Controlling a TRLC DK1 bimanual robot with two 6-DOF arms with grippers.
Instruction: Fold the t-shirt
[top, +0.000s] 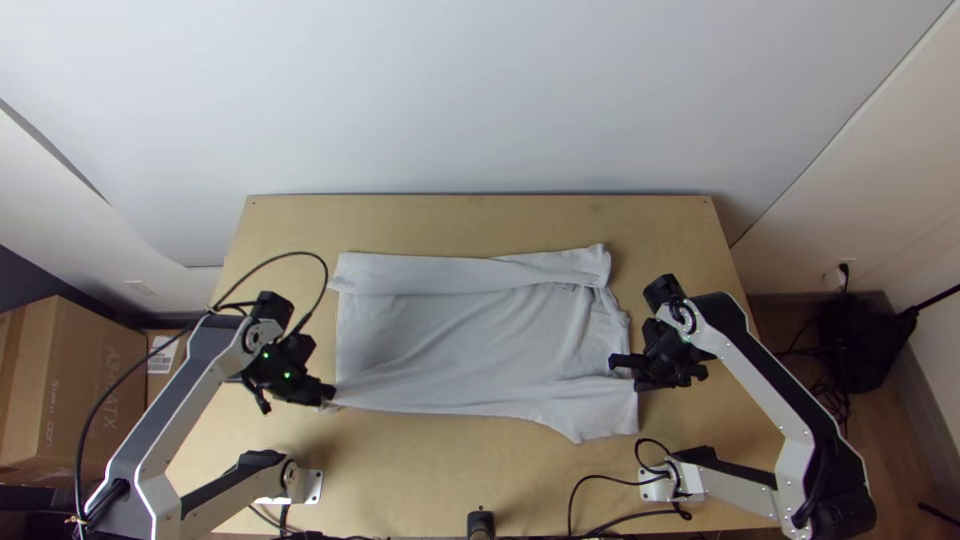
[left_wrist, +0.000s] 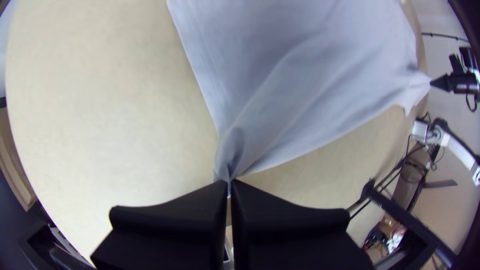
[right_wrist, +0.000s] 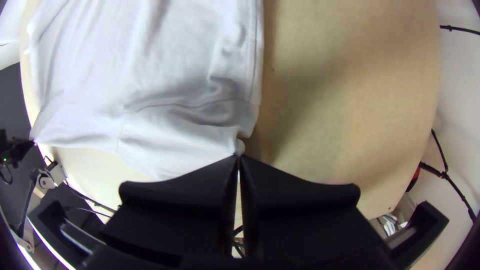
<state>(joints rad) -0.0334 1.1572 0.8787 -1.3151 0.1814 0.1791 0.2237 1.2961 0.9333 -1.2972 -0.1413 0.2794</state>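
The white t-shirt (top: 470, 340) lies across the middle of the table, its far edge folded over in a long strip. In the top view my left gripper (top: 328, 398) is at the shirt's near left corner, and my right gripper (top: 622, 372) is at its right side by the near sleeve. The left wrist view has the left gripper (left_wrist: 229, 184) shut on a gathered corner of the shirt (left_wrist: 300, 90). In the right wrist view the right gripper (right_wrist: 238, 158) is shut on a small pinch at the edge of the shirt (right_wrist: 165, 100).
Bare wood of the table (top: 430, 470) runs in front of the shirt, with black cables (top: 625, 515) near the front edge. Cardboard boxes (top: 75, 390) stand on the floor to the left. A white wall (top: 480, 100) rises behind the table.
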